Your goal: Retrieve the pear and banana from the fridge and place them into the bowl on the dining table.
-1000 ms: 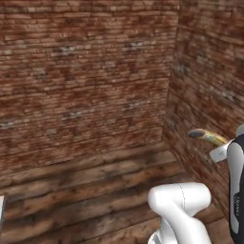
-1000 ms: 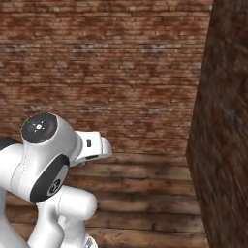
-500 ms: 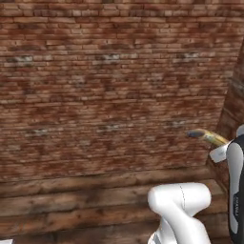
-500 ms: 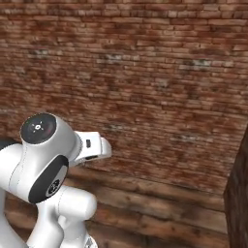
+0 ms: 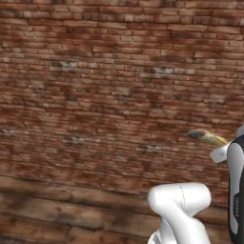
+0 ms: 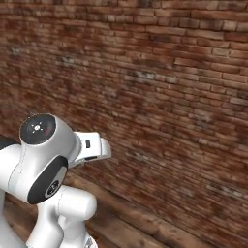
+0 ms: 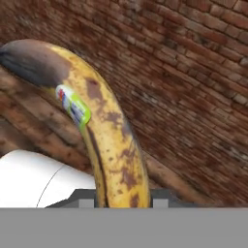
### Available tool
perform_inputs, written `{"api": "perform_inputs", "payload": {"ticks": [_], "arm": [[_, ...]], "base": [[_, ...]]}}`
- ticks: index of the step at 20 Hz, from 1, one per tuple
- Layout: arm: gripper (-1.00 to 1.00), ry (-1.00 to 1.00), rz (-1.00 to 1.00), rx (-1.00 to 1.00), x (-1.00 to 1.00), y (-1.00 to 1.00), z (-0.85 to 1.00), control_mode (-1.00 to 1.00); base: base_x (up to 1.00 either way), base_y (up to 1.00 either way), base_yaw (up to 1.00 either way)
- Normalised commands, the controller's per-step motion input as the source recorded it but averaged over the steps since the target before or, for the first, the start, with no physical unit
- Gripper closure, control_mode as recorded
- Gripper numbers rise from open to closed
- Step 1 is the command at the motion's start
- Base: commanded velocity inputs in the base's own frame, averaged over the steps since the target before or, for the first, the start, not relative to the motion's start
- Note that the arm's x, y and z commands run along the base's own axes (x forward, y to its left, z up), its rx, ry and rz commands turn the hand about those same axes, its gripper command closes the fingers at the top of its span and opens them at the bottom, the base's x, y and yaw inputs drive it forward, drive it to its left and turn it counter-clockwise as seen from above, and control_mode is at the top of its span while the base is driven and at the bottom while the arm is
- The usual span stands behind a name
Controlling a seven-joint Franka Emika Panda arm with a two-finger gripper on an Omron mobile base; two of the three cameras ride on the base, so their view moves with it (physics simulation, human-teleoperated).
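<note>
**Desk:** Where's the fruit right now?

**Me:** I've got the banana close up on the hand view. It rises from between the gripper tips at the bottom and curves up and to the left, ending in a dark tip near the upper left corner. The skin is yellow with brown spots, and there's a small green and white sticker on its upper part. In the left base view I see the banana's dark end and a bit of yellow sticking out leftward from the arm at the right edge.

**Desk:** And the pincer?

**Me:** Pressed in on the banana's lower end; the fruit sits squarely between the two tips and is carried in the air, touching nothing else.

**Desk:** What's around it?

**Me:** A red-brown brick wall faces me in both base views and runs behind the banana in the hand view too. Below it lies a floor of dark wooden planks. In the right base view the white arm stands at lower left against that same brick.
</note>
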Motion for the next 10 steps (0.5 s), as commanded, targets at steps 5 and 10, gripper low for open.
{"api": "perform_inputs", "payload": {"ticks": [5, 10], "arm": [[1.00, 0.00, 0.00, 0.00, 0.00, 0.00, 0.00, 1.00], [1.00, 0.00, 0.00, 0.00, 0.00, 0.00, 0.00, 1.00]], "base": [[1.00, 0.14, 0.48], [1.00, 0.65, 0.39]]}}
